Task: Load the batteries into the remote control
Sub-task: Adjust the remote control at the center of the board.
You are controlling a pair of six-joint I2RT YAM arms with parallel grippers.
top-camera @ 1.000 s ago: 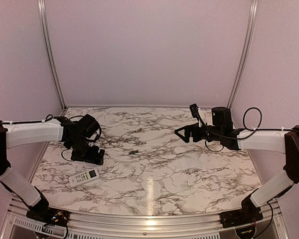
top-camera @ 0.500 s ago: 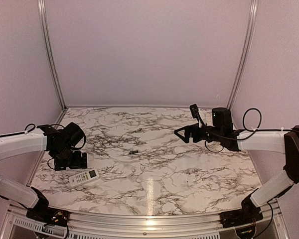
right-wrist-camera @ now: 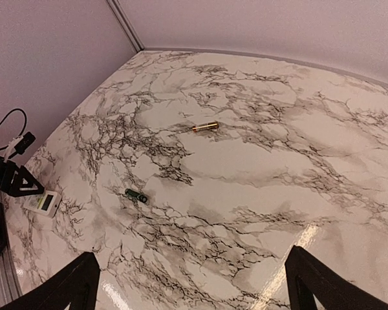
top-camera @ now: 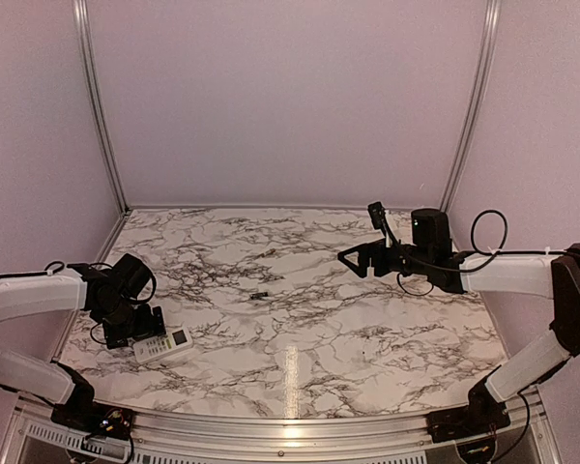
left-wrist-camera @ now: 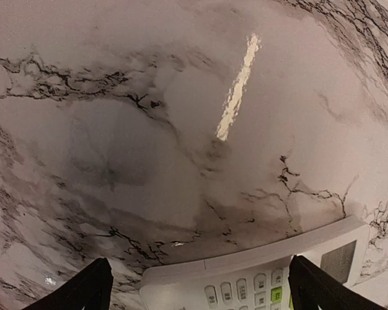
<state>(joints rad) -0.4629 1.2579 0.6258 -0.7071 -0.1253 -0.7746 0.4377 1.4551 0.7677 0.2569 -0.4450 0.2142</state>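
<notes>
The white remote control [top-camera: 164, 343] lies face up near the table's front left, its grey display [left-wrist-camera: 339, 259] and buttons showing in the left wrist view. My left gripper [top-camera: 140, 329] hangs open just over its far-left side, and the remote control [left-wrist-camera: 258, 274] lies between and under the fingers [left-wrist-camera: 84, 290]. One dark green battery [top-camera: 259, 295] rests mid-table, seen closer as the battery [right-wrist-camera: 136, 194] in the right wrist view. A gold-coloured battery [right-wrist-camera: 204, 126] lies farther off. My right gripper [top-camera: 358, 258] hovers open above the table's right half, holding nothing; its gripper [right-wrist-camera: 197, 290] faces left.
The marble tabletop [top-camera: 367, 329] is bounded by pale walls on three sides with metal corner posts [top-camera: 97, 106]. The left arm's cables [right-wrist-camera: 6, 132] show at the right wrist view's left edge.
My left arm has swung back toward the near left and come down from behind the remote control to right over it. The right arm and both batteries have stayed put.
</notes>
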